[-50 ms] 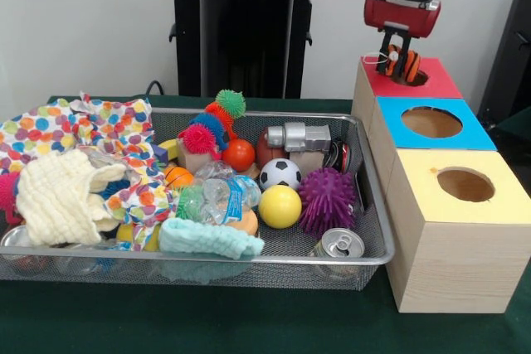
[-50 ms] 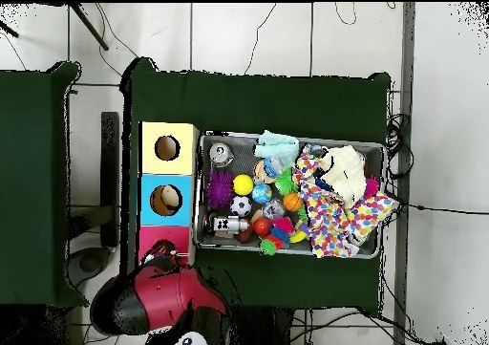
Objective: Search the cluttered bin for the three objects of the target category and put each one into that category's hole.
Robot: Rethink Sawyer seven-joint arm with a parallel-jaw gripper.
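Observation:
My gripper (image 1: 401, 62) hangs over the hole (image 1: 417, 79) of the red-topped box (image 1: 436, 83) at the far right, shut on a small orange and black striped toy (image 1: 406, 64). The toy sits at the hole's rim, partly above it. In the overhead view the red arm (image 2: 158, 298) covers the gripper and part of the red box (image 2: 150, 237). The wire mesh bin (image 1: 377, 205) holds a soccer ball (image 1: 280, 173), a yellow ball (image 1: 280, 206), a red ball (image 1: 238, 155), a purple spiky ball (image 1: 327, 199) and spiky toys (image 1: 217, 122).
A blue-topped box (image 1: 469, 134) and a yellow-topped box (image 1: 502, 201) stand in a row with the red one, right of the bin. A drink can (image 1: 338, 244), a silver toy (image 1: 297, 137), a crushed plastic bottle (image 1: 214, 198) and cloths (image 1: 75, 188) crowd the bin.

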